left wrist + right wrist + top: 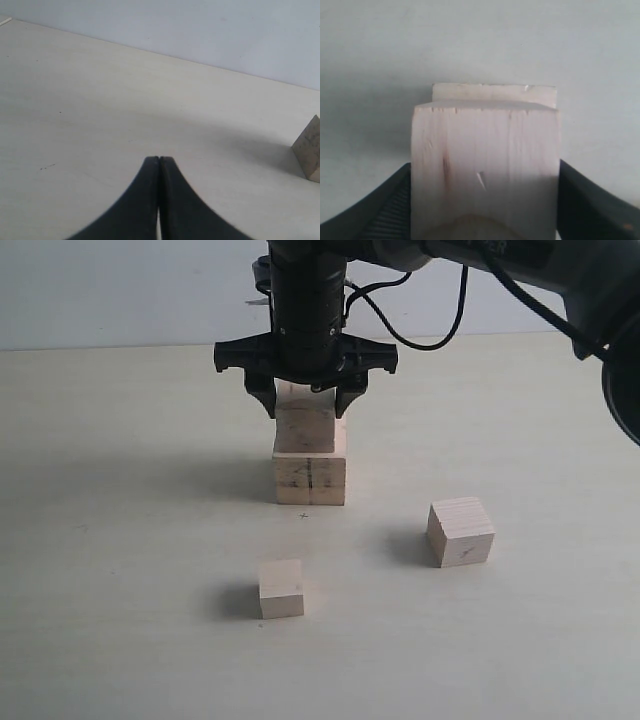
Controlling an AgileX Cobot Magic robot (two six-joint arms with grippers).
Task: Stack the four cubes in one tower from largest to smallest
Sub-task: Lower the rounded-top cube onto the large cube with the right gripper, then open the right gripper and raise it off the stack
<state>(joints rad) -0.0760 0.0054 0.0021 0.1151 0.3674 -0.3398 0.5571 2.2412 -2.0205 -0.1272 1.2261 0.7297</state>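
The largest cube (310,480), with a dark line on its front, stands on the table. On top of it rests the second cube (305,430), seen close up in the right wrist view as the second cube (485,155), with a strip of the largest cube (492,91) behind. My right gripper (306,405) (485,200) hangs over this stack with a finger pressed to each side of the second cube. A third cube (461,532) lies at the right and the smallest cube (281,589) in front. My left gripper (159,160) is shut, holding nothing, and is out of the exterior view.
The pale table (120,540) ends at a light wall (120,290) behind. The corner of a wooden cube (309,150) shows at the edge of the left wrist view. A black cable (440,330) loops off the right arm.
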